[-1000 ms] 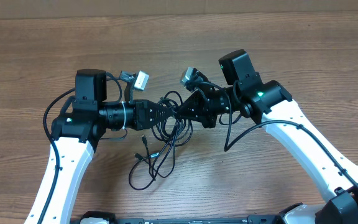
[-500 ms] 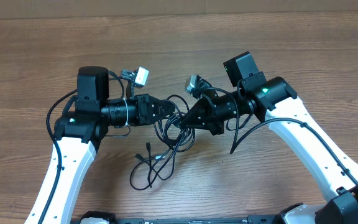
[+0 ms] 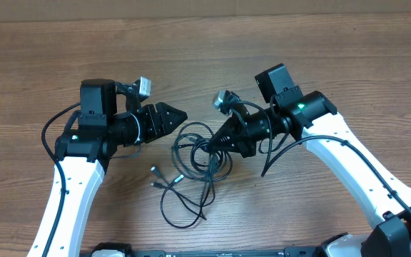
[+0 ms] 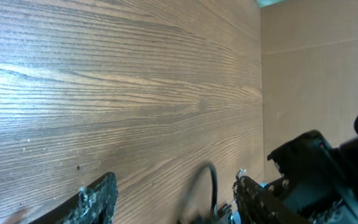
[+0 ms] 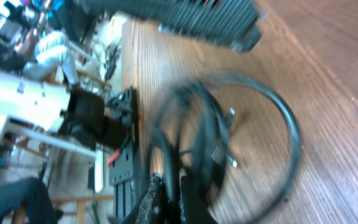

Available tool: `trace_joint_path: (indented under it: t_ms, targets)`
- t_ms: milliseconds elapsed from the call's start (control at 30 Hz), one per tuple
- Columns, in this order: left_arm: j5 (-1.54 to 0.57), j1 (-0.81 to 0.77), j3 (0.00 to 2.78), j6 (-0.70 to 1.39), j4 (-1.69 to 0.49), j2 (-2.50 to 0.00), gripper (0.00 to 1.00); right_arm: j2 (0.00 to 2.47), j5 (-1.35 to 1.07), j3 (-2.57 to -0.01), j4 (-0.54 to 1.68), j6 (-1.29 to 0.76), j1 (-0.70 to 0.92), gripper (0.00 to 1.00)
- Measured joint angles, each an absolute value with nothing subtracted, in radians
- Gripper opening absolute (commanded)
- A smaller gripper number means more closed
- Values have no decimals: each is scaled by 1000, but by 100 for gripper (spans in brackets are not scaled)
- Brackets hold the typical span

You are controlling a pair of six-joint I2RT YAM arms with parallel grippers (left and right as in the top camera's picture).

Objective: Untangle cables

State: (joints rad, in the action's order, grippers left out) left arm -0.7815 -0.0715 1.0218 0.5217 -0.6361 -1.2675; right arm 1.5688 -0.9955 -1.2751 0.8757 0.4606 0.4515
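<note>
The cables (image 3: 200, 155) hang as a tangle of thin black loops above the wooden table, between my two arms. One loop trails toward the front edge (image 3: 184, 214), and silver-tipped plugs (image 3: 155, 170) hang at the tangle's left. My left gripper (image 3: 180, 115) is open and stands apart from the tangle, up and to its left. In the left wrist view its fingers (image 4: 98, 199) are wide apart, and a blurred cable loop (image 4: 213, 183) shows between them, touching neither. My right gripper (image 3: 211, 143) is shut on a cable strand at the tangle's right side. That strand (image 5: 168, 165) shows pinched between its fingers.
A cardboard wall (image 3: 191, 7) runs along the table's far edge. The arms' own thicker black cables loop beside the left arm (image 3: 48, 132) and the right arm (image 3: 273, 157). The right arm's body (image 4: 316, 174) fills the lower right of the left wrist view.
My left gripper has opened, let go of the cables and drawn back to the left. The tangle has sagged and swings in the air. The right gripper still holds its strand.
</note>
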Motion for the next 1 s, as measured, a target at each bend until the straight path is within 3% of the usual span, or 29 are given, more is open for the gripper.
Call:
trace_joint_path:
  t_ms: [333, 633, 733, 833, 1000]
  targets:
    - [-845, -72, 1023, 521, -642, -1267, 61, 1569, -786, -1274, 614, -47, 451, 4]
    - [-774, -73, 1029, 463, -866, -1267, 58, 1569, -715, -1274, 515, -274, 451, 4]
    - [-723, -89, 1029, 462, -886, -1267, 66, 1569, -706, -1274, 513, -311, 451, 4]
    - [-695, -121, 1029, 482, -857, -1267, 88, 1569, -701, -1274, 513, -333, 451, 4]
    - [-599, -195, 1029, 564, -815, -1267, 93, 1569, -700, -1274, 513, -369, 451, 4]
